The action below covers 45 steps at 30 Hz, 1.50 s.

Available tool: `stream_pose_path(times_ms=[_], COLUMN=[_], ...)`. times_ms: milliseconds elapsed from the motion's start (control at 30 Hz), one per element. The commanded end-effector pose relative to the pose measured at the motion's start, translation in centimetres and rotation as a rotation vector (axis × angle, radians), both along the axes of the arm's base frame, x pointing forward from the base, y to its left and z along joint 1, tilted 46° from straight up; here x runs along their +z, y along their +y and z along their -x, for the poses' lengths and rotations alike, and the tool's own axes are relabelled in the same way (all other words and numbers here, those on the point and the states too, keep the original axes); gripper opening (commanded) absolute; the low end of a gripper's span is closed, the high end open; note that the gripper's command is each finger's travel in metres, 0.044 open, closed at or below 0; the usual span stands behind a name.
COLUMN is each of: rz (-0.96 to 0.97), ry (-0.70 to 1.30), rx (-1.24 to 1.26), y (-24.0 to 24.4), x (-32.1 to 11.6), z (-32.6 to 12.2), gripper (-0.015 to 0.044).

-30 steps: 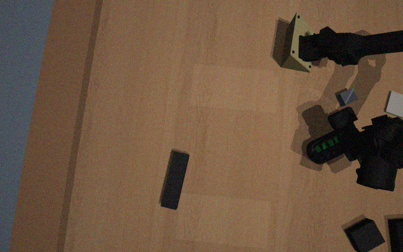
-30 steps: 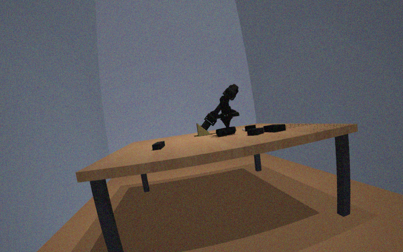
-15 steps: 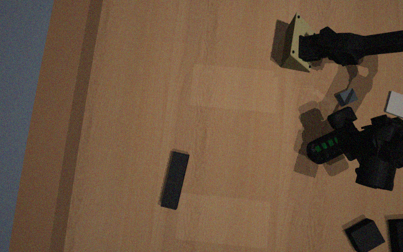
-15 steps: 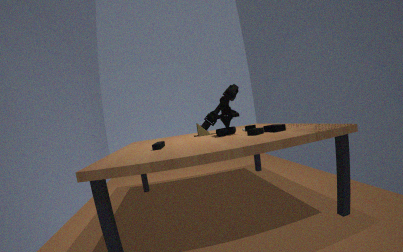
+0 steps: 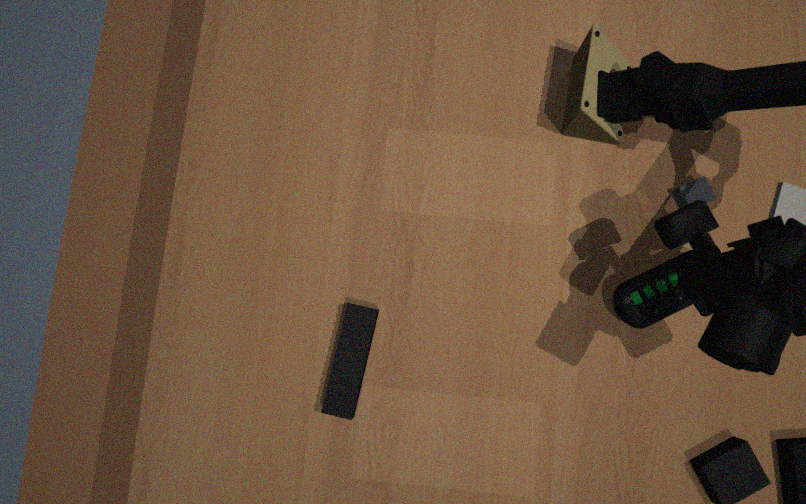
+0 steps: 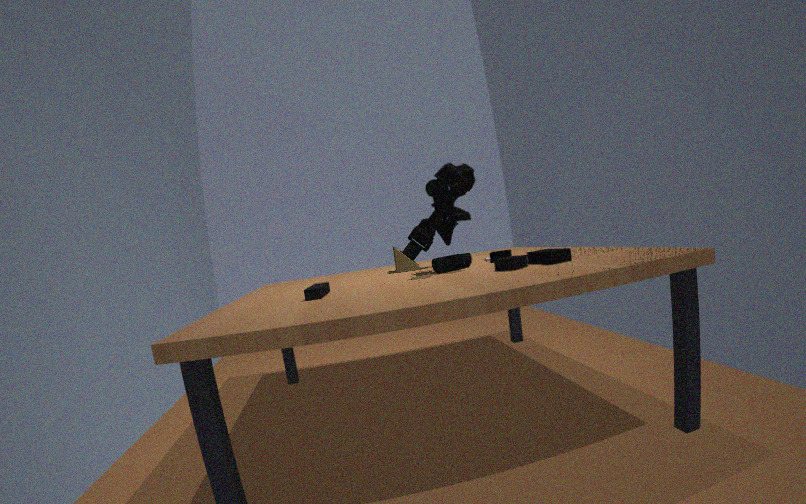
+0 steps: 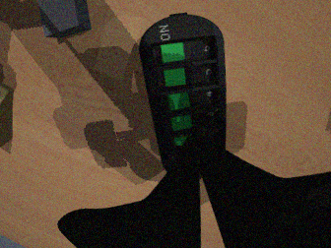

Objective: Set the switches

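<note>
Pointing down over the controller, the gripper [image 5: 707,285] [image 6: 447,242] [image 7: 193,142] has its jaws together with nothing between them. In the exterior view a gap shows between its tips and the controller unit [image 5: 630,304] [image 6: 451,263] [image 7: 212,36].

Just beneath, that dark grey unit lies on the bench [image 5: 267,237] [image 6: 356,303] [image 7: 286,74], switches facing up. In the wrist view its rounded end, lettered ON, is uncovered, while the other end is lost behind the dark fingers. Five green switch ends show in a row there; the sixth switch cannot be made out, and the small numbers are too dim to read.

Near the unit sits a small blue-grey block [image 5: 700,190] [image 7: 66,17]. Beyond it stands a yellowish angled plate [image 5: 588,89] [image 6: 404,260], partly covered from above by a dark arm section [image 5: 683,89]. A square-topped dark block [image 5: 729,470] rests apart from the unit. Well apart, on another side, lies a long dark bar [image 5: 350,361] [image 6: 316,291]. Grey-blue walls [image 6: 356,118] rise behind the bench.
</note>
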<state>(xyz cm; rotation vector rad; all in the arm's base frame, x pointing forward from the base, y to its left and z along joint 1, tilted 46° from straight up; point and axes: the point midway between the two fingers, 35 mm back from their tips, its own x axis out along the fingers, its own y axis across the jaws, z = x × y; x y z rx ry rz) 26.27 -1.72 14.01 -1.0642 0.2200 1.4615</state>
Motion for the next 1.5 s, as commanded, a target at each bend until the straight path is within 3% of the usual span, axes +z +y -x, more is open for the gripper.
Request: stream_pose_path(times_ms=[0, 1467], rz=[-0.006, -0.004], ry=[0.010, 0.009], rx=[0.006, 0.005], y=[-0.4, 2.6], x=[-0.7, -3.8], z=[0.4, -0.4], gripper=[0.0000, 0.0000])
